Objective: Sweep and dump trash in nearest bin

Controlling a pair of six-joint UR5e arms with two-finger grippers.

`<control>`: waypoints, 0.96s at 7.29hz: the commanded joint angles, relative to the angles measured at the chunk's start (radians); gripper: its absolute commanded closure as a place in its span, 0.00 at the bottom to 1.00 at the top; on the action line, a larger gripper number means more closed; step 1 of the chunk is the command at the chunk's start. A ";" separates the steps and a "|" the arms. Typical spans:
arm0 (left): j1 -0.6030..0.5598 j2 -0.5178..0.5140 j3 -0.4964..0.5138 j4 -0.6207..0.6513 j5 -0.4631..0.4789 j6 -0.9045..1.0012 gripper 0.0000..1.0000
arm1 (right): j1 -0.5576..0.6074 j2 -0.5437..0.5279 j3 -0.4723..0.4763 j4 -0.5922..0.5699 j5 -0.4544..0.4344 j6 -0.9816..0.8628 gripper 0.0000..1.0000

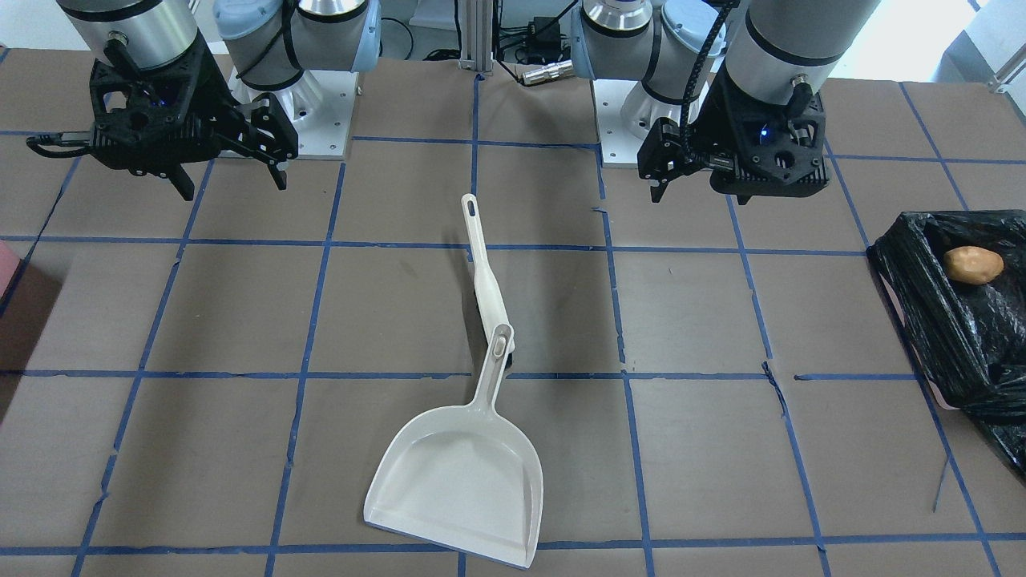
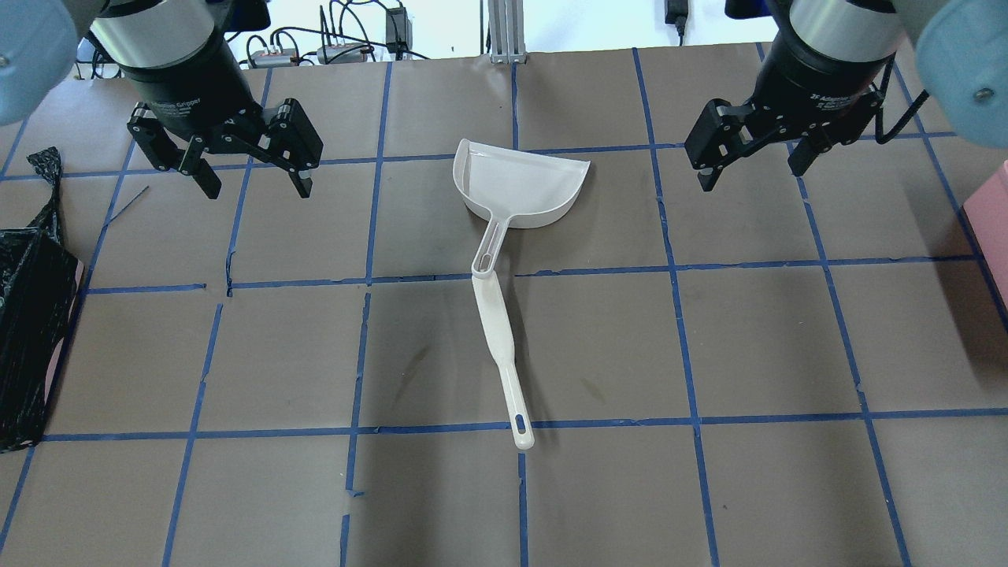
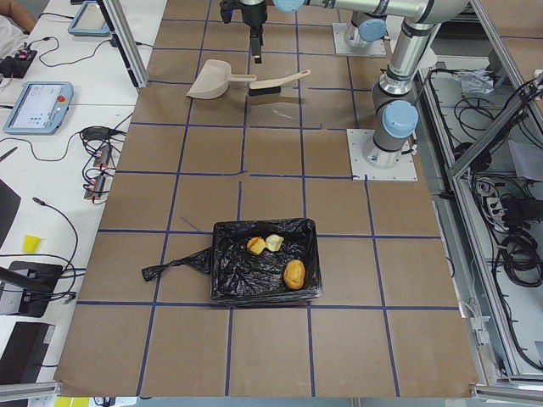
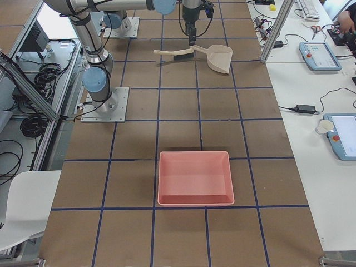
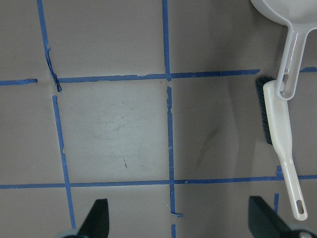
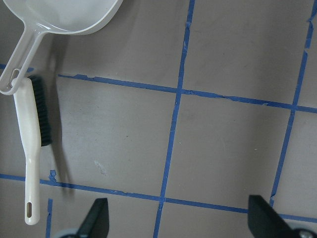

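**Item 1. Table** [image 2: 756, 346]: brown paper marked with a blue tape grid. Most squares are bare, with wide open room on both sides of the centre line.

**Item 2. Left gripper** [image 2: 258, 189]: hangs above the table on the robot's left. Its jaws are spread wide with nothing between them (its wrist view shows bare paper below, with the brush and part of the dustpan off to the right).

**Item 3. Right gripper** [image 2: 748, 175]: hangs likewise on the robot's right, jaws spread wide and empty.

**Item 4. Dustpan** [image 2: 524, 185]: white and flat on the table between the two grippers, apart from both. Its mouth faces away from the robot.

**Item 5. Brush** [image 2: 500, 339]: white handle, black bristles turned down. It lies in line with the dustpan, nearer the robot, and the end of the dustpan's handle rests on its head.

**Item 6. Bin** [image 3: 222, 263]: lined with a black bag, at the table's end on the robot's left, well apart from both tools. Bare squares lie between it and the left gripper.

**Item 7. Trash** [image 3: 294, 274]: inside the bin, on the bag. It is a brown oval lump with an orange chunk and a pale-yellow chunk just beside each other.

**Item 8. Bag tail** [image 3: 170, 270]: a twisted strip trailing from the bin onto the table (operators' side).

**Item 9. Pink tray** [image 4: 193, 154]: unlined, at the opposite table end, well apart from the tools.

**Item 10. Frame post** [image 3: 127, 47]: stands at the operators' edge near the dustpan. Benches with a tablet [image 3: 38, 106] and cables lie beyond it.
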 commanded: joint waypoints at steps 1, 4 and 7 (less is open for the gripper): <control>0.000 -0.003 0.002 0.001 0.005 0.000 0.00 | 0.001 0.001 0.001 -0.001 -0.001 -0.004 0.00; 0.000 -0.002 0.002 0.001 0.007 0.000 0.00 | 0.001 -0.003 0.001 -0.001 0.000 -0.047 0.00; 0.003 0.003 0.001 0.001 0.008 -0.002 0.00 | -0.001 -0.002 0.001 -0.003 0.002 -0.044 0.00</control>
